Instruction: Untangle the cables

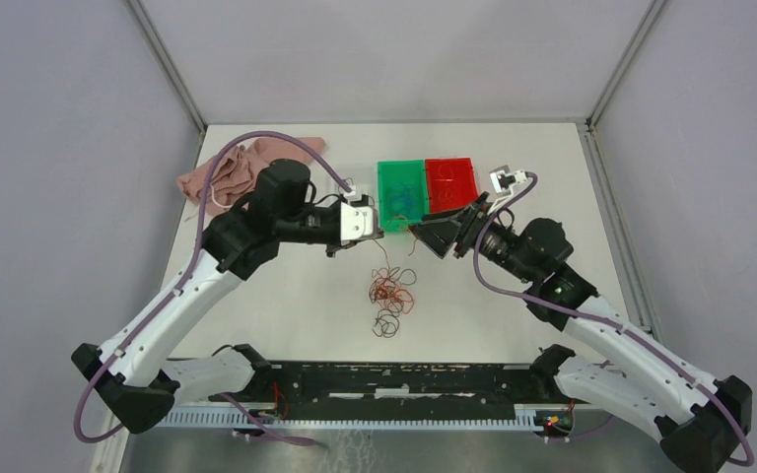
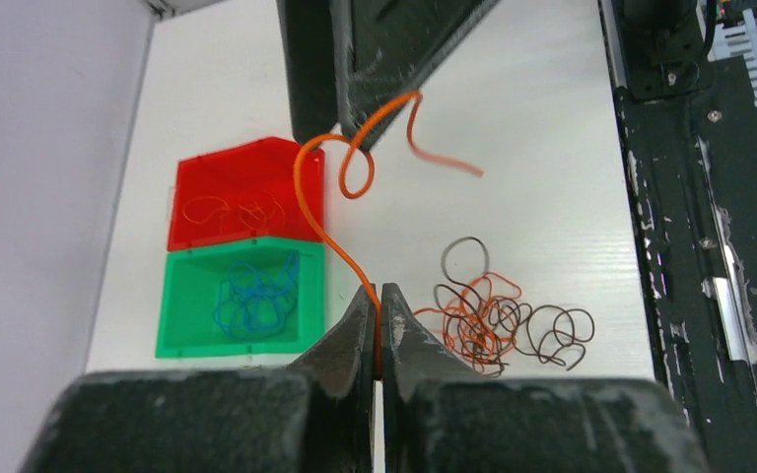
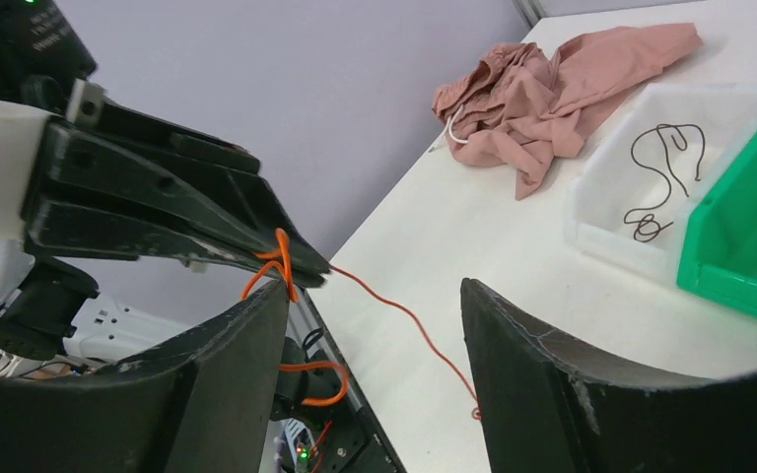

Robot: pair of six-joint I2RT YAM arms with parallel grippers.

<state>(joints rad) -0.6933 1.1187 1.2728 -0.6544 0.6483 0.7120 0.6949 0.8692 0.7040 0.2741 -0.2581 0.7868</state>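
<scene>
The left tool [image 2: 377,310] is closed, its tips pinched on an orange cable [image 2: 306,202], which is held up off the surface [image 2: 552,148]. From the pinch the orange cable is carried up in a curve to the right tool [image 3: 375,291], which is held just ahead of the left tool, tip facing tip. There it is looped and curled against the tips, and a free end is left hanging to one side. The right tool's jaws are spread wide, and nothing is clamped between them. A stretch of the orange cable is seen through the gap, running down toward the surface. Whether it touches either finger cannot be told.

A wad of cables [image 2: 498,320], orange and dark strands curled together, lies on the surface below the meeting tips and on the side toward the arm bases, apart from both tools.

Beyond the tools a green tray [image 2: 182,301] and a red tray [image 2: 197,172] are set side by side and touching. Blue cables [image 2: 254,298] are held in the green tray and thin orange cables [image 2: 241,212] in the red one. Just beside the green tray, on its far side from the red one, a clear tray [image 3: 601,197] with a dark cable [image 3: 662,168] is seen. A pink cloth [image 3: 562,84] is bunched well off to the left tool's outer side.
</scene>
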